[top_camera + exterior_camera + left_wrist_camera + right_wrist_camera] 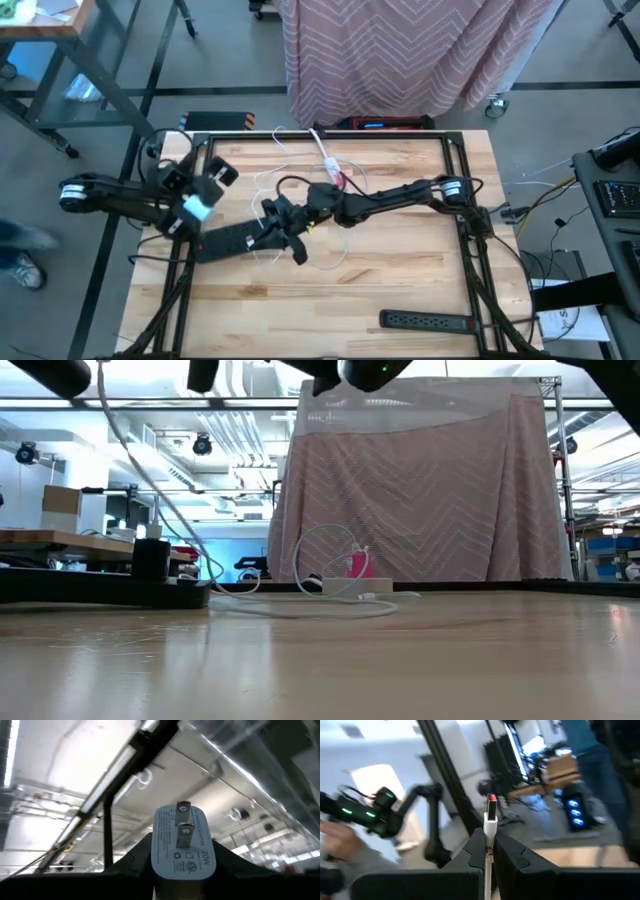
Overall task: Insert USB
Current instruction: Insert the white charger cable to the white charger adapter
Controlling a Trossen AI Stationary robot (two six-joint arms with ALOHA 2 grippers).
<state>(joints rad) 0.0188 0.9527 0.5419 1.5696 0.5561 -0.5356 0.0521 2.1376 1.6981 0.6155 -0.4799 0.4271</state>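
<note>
A white wall charger (181, 845) marked 20W, its two flat prongs toward the camera, sits in my left gripper (182, 870); from above it shows pale blue (197, 208) over the table's left edge. My right gripper (489, 845) is shut on a white USB plug (491, 817) with a metal tip, above the table's middle (282, 232). The plug's white cable (330, 605) lies in loops on the table. My left gripper pinches the charger's body by its two opposite sides (156, 865) between its two fingers. The fingers point steeply up, and the pronged face stands beyond them, lifted clear of the table. My right gripper pinches the USB plug's white body (489, 832) between its two fingers. The metal tip sticks out past the fingertips, in line with them. The fingers lie about level, pointing toward the table's left side, and the plug is clear of the table.
A black power strip (225, 240) lies on the table's left part, below my right gripper. A second power strip (430, 322) lies near the front right edge. A pink object (338, 180) sits by the cable at the back. A person (335, 840) is beyond the table.
</note>
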